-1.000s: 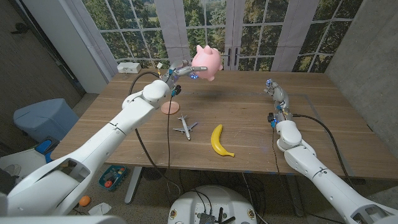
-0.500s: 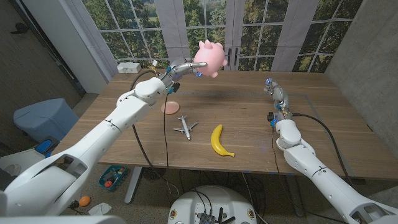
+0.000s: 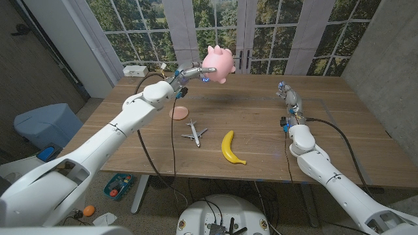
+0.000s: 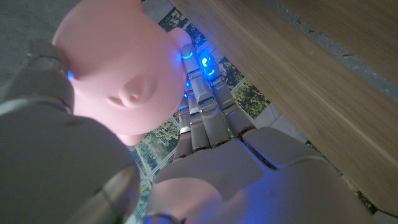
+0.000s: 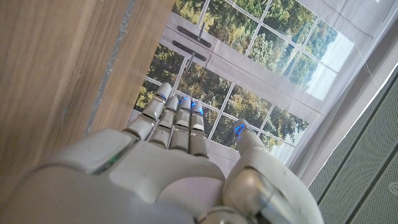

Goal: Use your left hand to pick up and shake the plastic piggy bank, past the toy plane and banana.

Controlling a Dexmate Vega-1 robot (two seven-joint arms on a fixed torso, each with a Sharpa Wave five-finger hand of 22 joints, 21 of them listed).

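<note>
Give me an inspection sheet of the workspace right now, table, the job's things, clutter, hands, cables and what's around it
Surface: wooden table, bare wood with a faint seam.
Job's things: pink piggy bank held in the air above the table's far side; toy plane and banana lie on the table nearer the robot, apart.
Clutter: a pinkish disc beyond the plane; a white box at the far left corner.
Hands: left robot hand grips the piggy bank; right robot hand holds nothing, fingers partly curled.
Cables: black cables run along both arms.
Surroundings: tall windows with trees behind; blue bin on the floor at left.
</note>
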